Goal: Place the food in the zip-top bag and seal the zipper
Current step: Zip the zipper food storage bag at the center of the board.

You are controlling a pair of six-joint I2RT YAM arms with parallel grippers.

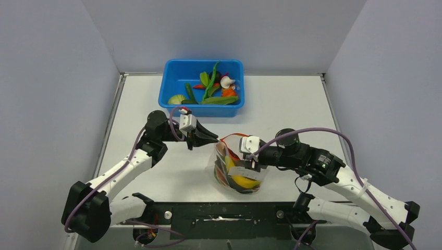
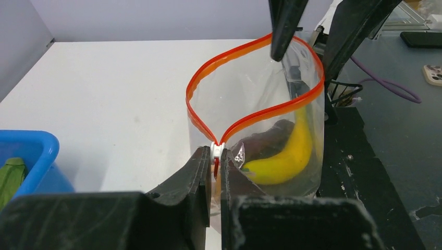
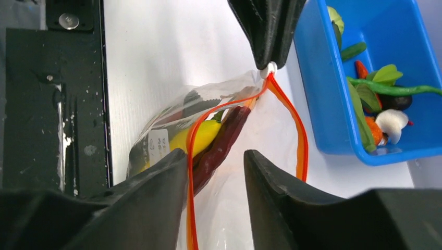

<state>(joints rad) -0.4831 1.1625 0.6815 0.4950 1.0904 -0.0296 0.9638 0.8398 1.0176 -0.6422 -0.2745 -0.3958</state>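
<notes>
The clear zip-top bag [image 1: 237, 174] stands near the table's front centre. Its mouth is spread open and ringed by the red-orange zipper strip [image 2: 229, 54]. A yellow banana [image 2: 281, 156] and a dark red food [image 3: 224, 140] lie inside. My left gripper [image 2: 216, 156] is shut on the small white slider [image 2: 217, 150] at the bag's left corner; it also shows in the top view [image 1: 212, 138]. My right gripper [image 3: 215, 155] is open at the mouth's opposite end. One finger is inside the bag and one outside, with the near strip between them. More food [image 1: 212, 78] lies in the blue tub.
The blue tub [image 1: 203, 63] stands at the back centre, holding green pods, leaves, an orange piece and a white piece. It lies close to the right of the bag in the right wrist view [image 3: 318, 104]. A black base plate [image 1: 224, 211] runs along the near edge.
</notes>
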